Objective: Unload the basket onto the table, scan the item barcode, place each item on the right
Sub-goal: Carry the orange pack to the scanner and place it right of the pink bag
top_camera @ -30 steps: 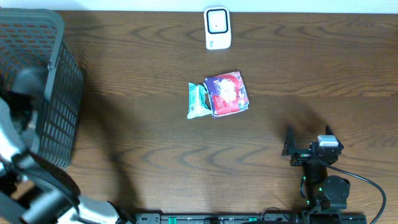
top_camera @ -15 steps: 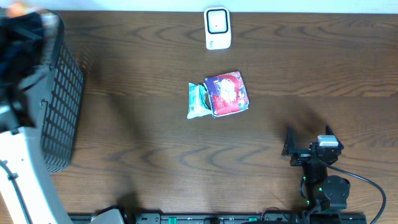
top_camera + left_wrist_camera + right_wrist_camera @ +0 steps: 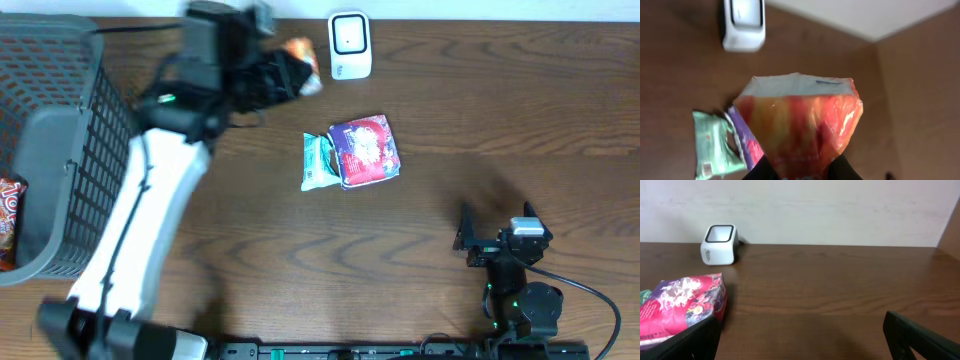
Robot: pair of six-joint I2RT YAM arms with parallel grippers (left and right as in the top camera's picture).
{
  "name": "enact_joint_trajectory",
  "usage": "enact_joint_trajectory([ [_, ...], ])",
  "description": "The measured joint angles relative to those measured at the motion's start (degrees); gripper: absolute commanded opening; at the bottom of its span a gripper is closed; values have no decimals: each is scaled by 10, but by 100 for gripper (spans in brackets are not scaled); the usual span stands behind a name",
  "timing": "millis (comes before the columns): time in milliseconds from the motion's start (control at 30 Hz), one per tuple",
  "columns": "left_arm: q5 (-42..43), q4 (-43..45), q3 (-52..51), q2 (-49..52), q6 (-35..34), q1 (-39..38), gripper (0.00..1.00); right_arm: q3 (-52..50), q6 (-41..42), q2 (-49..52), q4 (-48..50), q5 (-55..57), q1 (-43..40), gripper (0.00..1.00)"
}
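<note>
An orange snack bag [image 3: 300, 55] hangs above the table just left of the white barcode scanner [image 3: 349, 45]. My left gripper [image 3: 275, 75] is shut on the bag's lower end. In the left wrist view the bag [image 3: 800, 122] fills the middle, pinched at my left gripper [image 3: 801, 172], and the scanner [image 3: 743, 22] sits beyond it at the upper left. My right gripper [image 3: 497, 215] rests open near the front right of the table with nothing between its fingers. Its own view looks across the table to the scanner [image 3: 718, 245].
A purple-red pack [image 3: 365, 150] and a green pack [image 3: 318, 162] lie side by side mid-table below the scanner. A grey mesh basket [image 3: 100, 130] stands at the far left with a red item [image 3: 8, 215] inside. The wall runs behind the scanner.
My left arm has swung from over the basket rightward to beside the scanner, carrying the orange bag. The right arm has not moved.
</note>
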Motion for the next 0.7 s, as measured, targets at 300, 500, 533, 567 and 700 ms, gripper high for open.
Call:
enact_joint_trajectory([
  [300,-17,57,0,128,-1,-118,8,0,0,0,0,0,0,99],
  [500,-52,118,0,188,-62,-175,8,0,0,0,0,0,0,99],
  [533,-69,120,0,195,-77,-182,8,0,0,0,0,0,0,99],
  [567,-89,121,0,203,-92,-189,11,0,0,0,0,0,0,99],
  [700,-151,134,0,238,-134,-214,16,0,0,0,0,0,0,99],
])
